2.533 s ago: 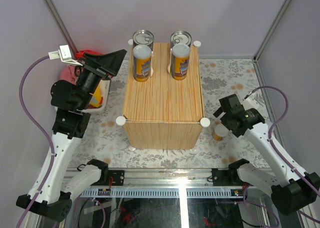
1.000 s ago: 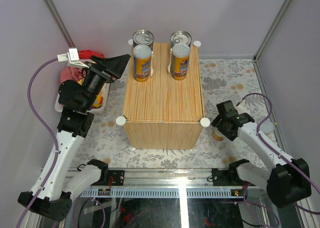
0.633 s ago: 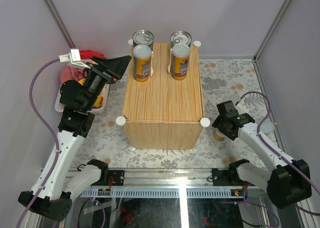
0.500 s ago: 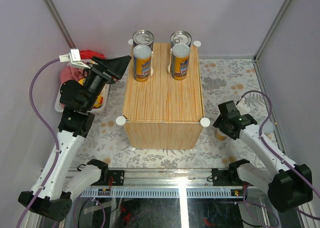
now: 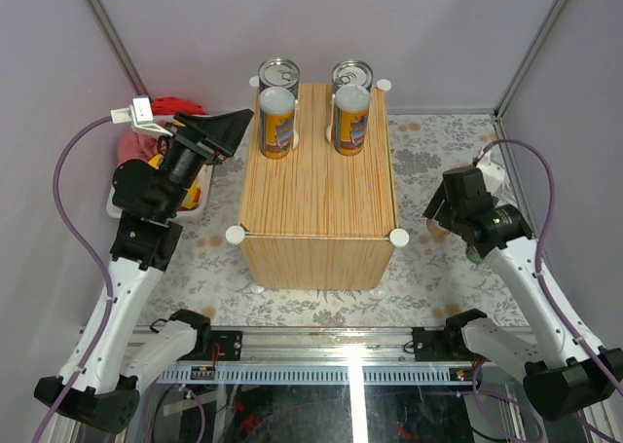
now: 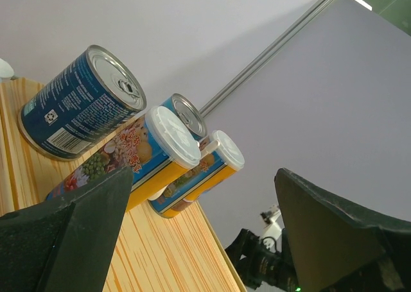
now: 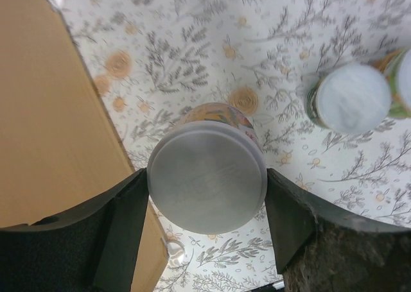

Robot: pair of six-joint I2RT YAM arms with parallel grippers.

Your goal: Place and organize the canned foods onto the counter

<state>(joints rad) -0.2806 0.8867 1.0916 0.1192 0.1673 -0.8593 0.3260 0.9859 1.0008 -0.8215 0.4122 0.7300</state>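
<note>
Right pincer (image 7: 205, 205) clamped on white-lidded can (image 7: 207, 173), beside counter (image 5: 321, 180). Raise it above corner knob (image 5: 398, 237) before crossing. Left pincer (image 6: 199, 240) wide, empty.

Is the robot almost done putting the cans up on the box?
About halfway. Done: four cans stand at the far end of the counter. In hand: the right gripper is shut on a white-lidded can beside the counter. Left: at least two more cans stand on the mat. The left gripper is open and empty.
</note>
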